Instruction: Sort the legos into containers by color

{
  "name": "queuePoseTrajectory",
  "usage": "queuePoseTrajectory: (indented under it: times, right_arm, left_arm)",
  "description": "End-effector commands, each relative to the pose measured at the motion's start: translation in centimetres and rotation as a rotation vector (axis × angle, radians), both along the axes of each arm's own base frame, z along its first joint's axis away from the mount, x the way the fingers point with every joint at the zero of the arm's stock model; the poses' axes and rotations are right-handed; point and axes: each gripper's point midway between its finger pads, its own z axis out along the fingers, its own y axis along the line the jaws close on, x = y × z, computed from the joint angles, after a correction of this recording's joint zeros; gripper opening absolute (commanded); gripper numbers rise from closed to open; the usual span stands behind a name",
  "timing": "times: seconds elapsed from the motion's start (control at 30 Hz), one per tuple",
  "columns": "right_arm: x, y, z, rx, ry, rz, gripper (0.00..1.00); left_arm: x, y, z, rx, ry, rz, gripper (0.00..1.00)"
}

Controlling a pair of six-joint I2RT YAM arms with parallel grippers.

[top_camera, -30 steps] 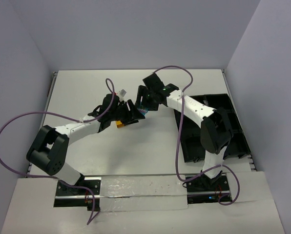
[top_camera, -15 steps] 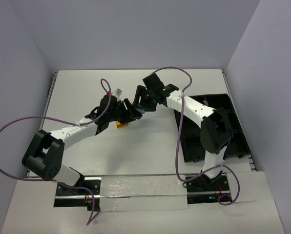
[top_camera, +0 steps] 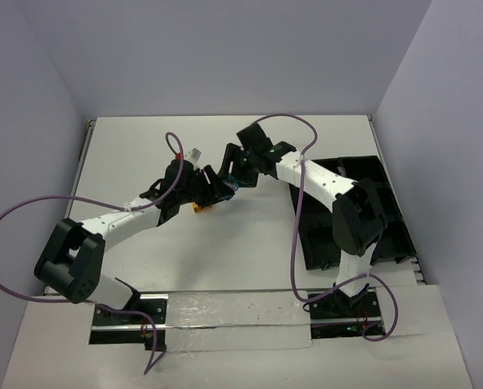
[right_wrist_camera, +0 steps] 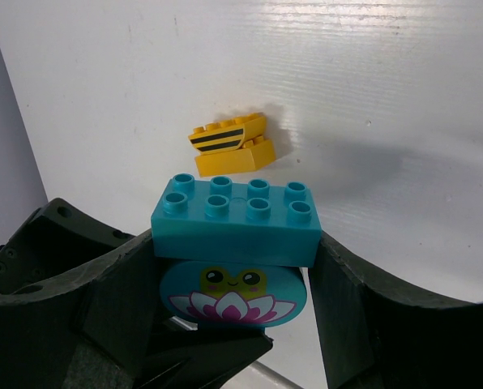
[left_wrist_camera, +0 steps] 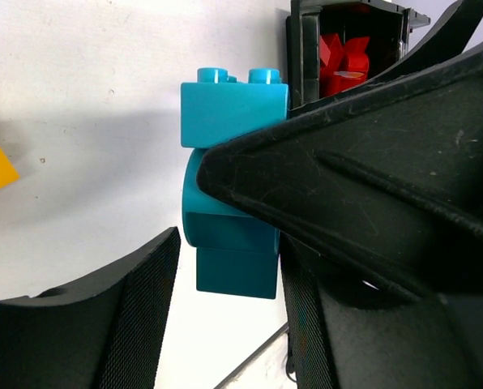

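Big white table (top_camera: 250, 243) takes up most of the overhead shot, with the two arms reaching in from 6 o'clock and meeting a bit toward 11 o'clock of the table's middle. The black containers (top_camera: 385, 180) sit over at 3 o'clock, partly under the right arm. From the left wrist cam you can spot red legos (left_wrist_camera: 339, 57) already lying in one bin.

The right gripper (right_wrist_camera: 235, 267) is clamped on the cyan lego stack (right_wrist_camera: 235, 220), which is a two-by-four brick on a round piece with a frog and lotus printed on it, held up off the table. The left gripper (left_wrist_camera: 225, 279) has its jaws apart on either side of that same stack. One finger looks right up against it, but there's a sliver of table showing on the other side, so it's not pinching.

The yellow lego (right_wrist_camera: 229, 144), the one with black stripes, is lying loose on the table at about 7 o'clock from the grippers in the overhead view.
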Motion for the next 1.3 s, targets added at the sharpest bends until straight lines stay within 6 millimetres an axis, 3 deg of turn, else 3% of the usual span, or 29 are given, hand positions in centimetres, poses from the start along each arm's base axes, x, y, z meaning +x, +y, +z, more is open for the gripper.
queuePoseTrajectory:
  times: [0.0, 0.1, 0.23, 0.57, 0.93, 1.07, 1.17, 1.27]
  right_arm:
    - [-0.3, 0.7, 2.5, 0.058, -0.044, 0.018, 0.47]
    - [-0.5, 0.7, 2.3, 0.064, -0.036, 0.015, 0.47]
    - [-0.7, 0.8, 2.2, 0.066, -0.036, 0.016, 0.47]
    - [-1.0, 1.4, 2.5, 0.106, -0.023, 0.032, 0.47]
    - [-0.9, 1.9, 3.3, 0.135, -0.025, 0.043, 0.47]
    - [-1.0, 1.9, 3.4, 0.136, -0.028, 0.045, 0.47]
    - [-0.9, 1.8, 3.3, 0.131, -0.028, 0.039, 0.47]
    - [-0.9, 1.7, 3.3, 0.128, -0.030, 0.042, 0.52]
  left_arm:
    - [1.0, -0.2, 3.2, -0.031, -0.100, 0.013, 0.67]
    - [1.0, 0.1, 3.3, -0.018, -0.102, 0.018, 0.84]
    - [1.0, 0.5, 3.3, -0.004, -0.111, 0.034, 0.87]
    - [1.3, 1.0, 4.3, -0.004, -0.146, 0.059, 0.76]
    - [1.4, 0.9, 4.0, 0.001, -0.143, 0.057, 0.65]
    - [1.4, 0.8, 4.2, -0.004, -0.145, 0.055, 0.57]
    - [1.4, 0.8, 4.6, -0.009, -0.155, 0.053, 0.44]
    - [1.4, 0.8, 4.9, -0.007, -0.153, 0.053, 0.15]
